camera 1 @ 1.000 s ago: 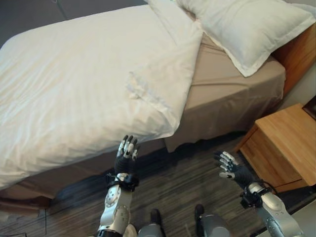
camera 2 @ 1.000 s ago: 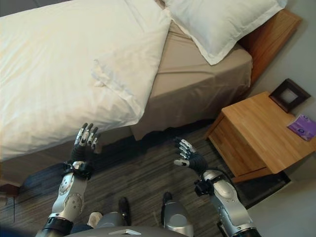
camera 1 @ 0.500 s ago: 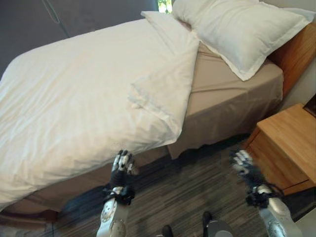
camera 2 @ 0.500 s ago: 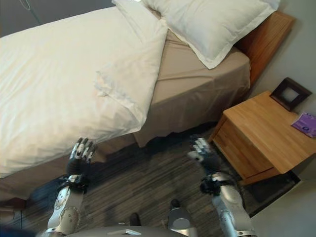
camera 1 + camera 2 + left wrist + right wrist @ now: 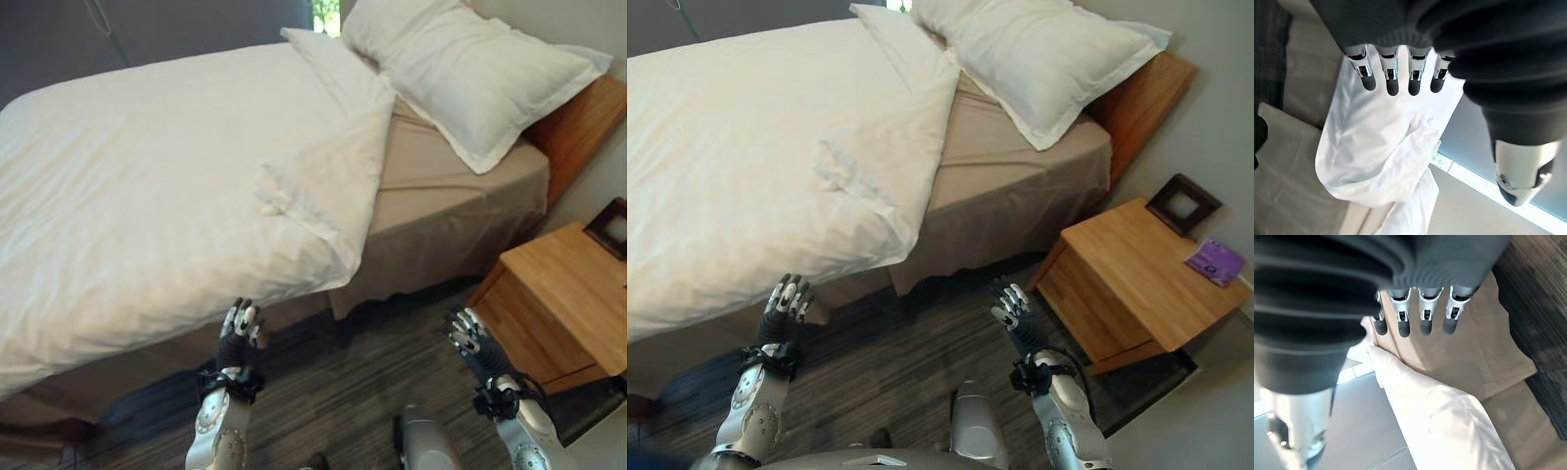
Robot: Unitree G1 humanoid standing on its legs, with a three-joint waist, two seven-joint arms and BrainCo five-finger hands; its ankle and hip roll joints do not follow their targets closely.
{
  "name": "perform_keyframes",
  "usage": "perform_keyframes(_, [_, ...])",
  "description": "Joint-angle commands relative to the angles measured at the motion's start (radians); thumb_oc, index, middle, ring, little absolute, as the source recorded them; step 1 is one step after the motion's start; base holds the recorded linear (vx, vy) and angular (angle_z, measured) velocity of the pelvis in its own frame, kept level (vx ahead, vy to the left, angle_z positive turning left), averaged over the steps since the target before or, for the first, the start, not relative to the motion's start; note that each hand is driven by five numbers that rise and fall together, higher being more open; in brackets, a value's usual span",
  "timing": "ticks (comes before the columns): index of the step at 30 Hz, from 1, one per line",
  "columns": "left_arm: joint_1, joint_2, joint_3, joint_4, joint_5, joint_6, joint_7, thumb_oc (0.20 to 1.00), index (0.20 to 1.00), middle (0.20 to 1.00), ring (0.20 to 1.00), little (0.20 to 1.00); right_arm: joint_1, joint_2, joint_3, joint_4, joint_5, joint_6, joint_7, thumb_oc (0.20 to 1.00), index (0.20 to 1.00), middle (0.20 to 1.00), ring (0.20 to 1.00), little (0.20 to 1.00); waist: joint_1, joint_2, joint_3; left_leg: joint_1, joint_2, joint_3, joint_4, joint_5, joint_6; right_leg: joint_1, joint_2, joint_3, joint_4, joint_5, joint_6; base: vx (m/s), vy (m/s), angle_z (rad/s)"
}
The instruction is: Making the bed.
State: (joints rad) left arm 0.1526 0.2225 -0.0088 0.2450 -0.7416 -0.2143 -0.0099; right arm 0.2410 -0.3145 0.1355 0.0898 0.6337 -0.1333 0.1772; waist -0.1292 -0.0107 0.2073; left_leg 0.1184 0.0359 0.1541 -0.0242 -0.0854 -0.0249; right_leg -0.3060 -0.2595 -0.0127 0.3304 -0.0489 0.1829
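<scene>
A white duvet point(image 5: 147, 186) covers most of the bed, its upper corner folded back point(image 5: 313, 191) so the beige fitted sheet point(image 5: 441, 186) shows near the head. A large white pillow point(image 5: 460, 69) lies at the head, against the wooden headboard point(image 5: 578, 122). My left hand point(image 5: 240, 333) is held up over the floor just short of the bed's side, fingers straight, holding nothing. My right hand point(image 5: 472, 338) is raised the same way between the bed and the nightstand, open and apart from the bedding. The duvet's folded corner point(image 5: 1381, 152) shows past the left hand's fingers point(image 5: 1388, 78).
A wooden nightstand point(image 5: 1136, 274) stands to the right of the bed with a dark picture frame point(image 5: 1183, 203) and a purple packet point(image 5: 1215, 261) on top. Striped dark carpet point(image 5: 362, 372) lies between me and the bed. A grey wall point(image 5: 1215, 98) rises behind the nightstand.
The camera has shifted, so the bed sits differently in the picture. Both hands sit lower in the view; the right hand has turned from reaching leftward to pointing up toward the bed.
</scene>
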Motion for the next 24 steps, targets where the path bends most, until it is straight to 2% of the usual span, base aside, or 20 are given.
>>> perform_keyframes(1, [-0.020,0.075,0.028,-0.038,0.036,-0.058,-0.026,1.000,1.000,1.000,1.000,1.000,-0.021,0.002,0.014,-0.039,-0.005,-0.019,0.032,1.000,1.000,1.000,1.000,1.000,-0.036,-0.016,0.000,0.220,0.068,-0.029,-0.063,-0.061,-0.050,0.038,-0.001,0.014,-0.341,0.285,0.061,0.27,-0.183,0.38])
perform_keyframes(4, [-0.031,0.080,0.015,-0.032,0.041,-0.064,-0.030,1.000,1.000,1.000,1.000,1.000,-0.035,-0.010,0.027,-0.049,0.014,-0.011,0.045,1.000,1.000,1.000,1.000,1.000,-0.031,-0.014,-0.020,0.232,0.095,-0.061,-0.062,-0.051,-0.069,0.063,0.019,0.040,-0.323,0.255,0.062,0.30,-0.313,0.53])
perform_keyframes(6, [-0.043,0.051,0.001,-0.004,0.011,-0.063,-0.032,1.000,1.000,1.000,1.000,1.000,-0.091,-0.051,0.079,0.004,0.009,-0.003,0.067,1.000,1.000,1.000,1.000,1.000,-0.006,0.003,-0.042,0.175,0.164,-0.105,0.079,0.078,-0.107,0.088,0.068,0.031,-0.267,0.212,0.017,0.27,-0.334,0.84])
perform_keyframes(7, [-0.043,0.051,0.001,-0.004,0.011,-0.063,-0.032,1.000,1.000,1.000,1.000,1.000,-0.091,-0.051,0.080,0.004,0.010,-0.004,0.067,1.000,1.000,1.000,1.000,1.000,-0.007,0.002,-0.045,0.171,0.162,-0.107,0.078,0.080,-0.108,0.085,0.067,0.030,-0.267,0.213,0.016,0.18,-0.263,0.50])
perform_keyframes(8, [-0.044,0.041,-0.004,-0.017,-0.025,-0.062,-0.033,1.000,1.000,1.000,1.000,1.000,-0.102,-0.072,0.087,-0.004,0.003,0.000,0.063,1.000,1.000,1.000,1.000,1.000,0.003,0.006,-0.041,0.129,0.173,-0.123,0.174,0.147,-0.113,0.105,0.085,0.011,-0.259,0.187,-0.007,0.24,-0.416,0.26])
perform_keyframes(9, [-0.040,0.023,-0.015,-0.027,-0.059,-0.053,-0.048,1.000,1.000,1.000,1.000,1.000,-0.110,-0.095,0.104,-0.020,0.039,0.004,0.076,1.000,1.000,1.000,1.000,1.000,0.027,-0.017,-0.030,0.035,0.169,-0.163,0.353,0.237,-0.094,0.173,0.107,-0.004,-0.279,0.155,-0.057,0.24,-0.415,0.14])
perform_keyframes(10, [-0.040,0.023,-0.015,-0.027,-0.059,-0.053,-0.048,1.000,1.000,1.000,1.000,1.000,-0.111,-0.095,0.104,-0.020,0.039,0.004,0.076,1.000,1.000,1.000,1.000,1.000,0.023,-0.018,-0.033,0.030,0.167,-0.167,0.354,0.238,-0.094,0.171,0.105,-0.007,-0.280,0.156,-0.057,0.32,-0.607,0.22])
perform_keyframes(11, [-0.043,0.027,-0.028,-0.035,-0.051,-0.045,-0.053,1.000,1.000,1.000,1.000,1.000,-0.111,-0.128,0.105,-0.017,0.021,0.001,0.075,1.000,1.000,1.000,1.000,1.000,0.040,-0.047,-0.016,-0.043,0.211,-0.126,0.503,0.297,-0.079,0.237,0.118,-0.028,-0.289,0.122,-0.103,0.25,-0.469,0.08])
perform_keyframes(12, [-0.047,0.025,-0.030,-0.034,-0.063,-0.044,-0.057,1.000,1.000,1.000,1.000,1.000,-0.111,-0.132,0.109,-0.017,0.019,0.002,0.072,1.000,1.000,1.000,1.000,1.000,0.044,-0.057,-0.013,-0.056,0.227,-0.097,0.539,0.302,-0.072,0.259,0.126,-0.028,-0.289,0.105,-0.119,0.32,-0.583,0.20])
perform_keyframes(13, [-0.045,0.014,-0.032,-0.030,-0.072,-0.046,-0.054,1.000,1.000,1.000,1.000,1.000,-0.104,-0.138,0.107,-0.015,0.013,0.005,0.070,1.000,1.000,1.000,1.000,1.000,0.055,-0.067,-0.007,-0.074,0.204,-0.091,0.557,0.283,-0.076,0.275,0.127,-0.030,-0.289,0.093,-0.124,0.21,-0.315,0.11])
perform_keyframes(15, [-0.046,0.001,-0.035,-0.030,-0.064,-0.047,-0.052,1.000,1.000,1.000,1.000,1.000,-0.099,-0.157,0.100,-0.018,-0.021,0.012,0.072,1.000,1.000,1.000,1.000,1.000,0.068,-0.069,0.001,-0.136,0.124,-0.102,0.549,0.222,-0.076,0.313,0.133,-0.030,-0.308,0.095,-0.118,0.21,-0.203,0.07])
perform_keyframes(17, [-0.040,0.003,-0.037,-0.039,-0.056,-0.046,-0.060,1.000,1.000,1.000,1.000,1.000,-0.085,-0.164,0.082,-0.029,-0.031,0.011,0.074,1.000,1.000,1.000,1.000,1.000,0.064,-0.061,-0.012,-0.167,0.122,-0.023,0.431,0.204,-0.073,0.343,0.138,-0.052,-0.328,0.091,-0.111,0.19,-0.108,0.01])
perform_keyframes(18, [-0.039,0.002,-0.038,-0.039,-0.056,-0.046,-0.059,1.000,1.000,1.000,1.000,1.000,-0.084,-0.164,0.081,-0.029,-0.031,0.012,0.074,1.000,1.000,1.000,1.000,1.000,0.065,-0.061,-0.010,-0.162,0.121,-0.021,0.428,0.203,-0.072,0.348,0.137,-0.052,-0.329,0.090,-0.110,0.19,-0.040,0.28])
perform_keyframes(19, [-0.036,0.013,-0.045,-0.044,-0.043,-0.045,-0.065,1.000,1.000,1.000,1.000,1.000,-0.066,-0.159,0.059,-0.031,-0.027,0.007,0.072,1.000,1.000,1.000,1.000,1.000,0.069,-0.048,-0.017,-0.175,0.113,0.021,0.289,0.191,-0.071,0.362,0.145,-0.061,-0.334,0.080,-0.102,0.13,-0.008,0.37])
perform_keyframes(20, [-0.036,0.013,-0.045,-0.044,-0.043,-0.045,-0.065,1.000,1.000,1.000,1.000,1.000,-0.065,-0.159,0.058,-0.031,-0.027,0.007,0.072,1.000,1.000,1.000,1.000,1.000,0.071,-0.050,-0.014,-0.169,0.111,0.023,0.285,0.192,-0.071,0.366,0.144,-0.060,-0.334,0.079,-0.101,0.23,0.014,0.32])
perform_keyframes(21, [-0.030,0.029,-0.046,-0.051,-0.018,-0.056,-0.061,1.000,1.000,1.000,1.000,1.000,-0.056,-0.151,0.048,-0.030,-0.060,-0.007,0.067,1.000,1.000,1.000,1.000,1.000,0.073,-0.029,-0.020,-0.149,0.069,-0.007,0.142,0.177,-0.069,0.366,0.162,-0.063,-0.331,0.074,-0.094,0.11,0.028,0.08])
perform_keyframes(23, [-0.026,0.032,-0.044,-0.069,-0.018,-0.055,-0.071,1.000,1.000,1.000,1.000,1.000,-0.060,-0.145,0.047,-0.026,-0.066,-0.006,0.076,1.000,1.000,1.000,1.000,1.000,0.070,-0.029,-0.021,-0.108,0.062,-0.012,0.129,0.169,-0.069,0.384,0.164,-0.066,-0.337,0.069,-0.094,0.14,0.027,-0.23])
perform_keyframes(24, [-0.031,0.031,-0.041,-0.067,-0.006,-0.052,-0.066,1.000,1.000,1.000,1.000,1.000,-0.064,-0.121,0.046,-0.021,-0.048,-0.007,0.064,1.000,1.000,1.000,1.000,1.000,0.060,-0.020,-0.036,-0.065,0.050,-0.023,0.069,0.167,-0.063,0.392,0.171,-0.067,-0.358,0.072,-0.092,0.16,0.056,-0.21])
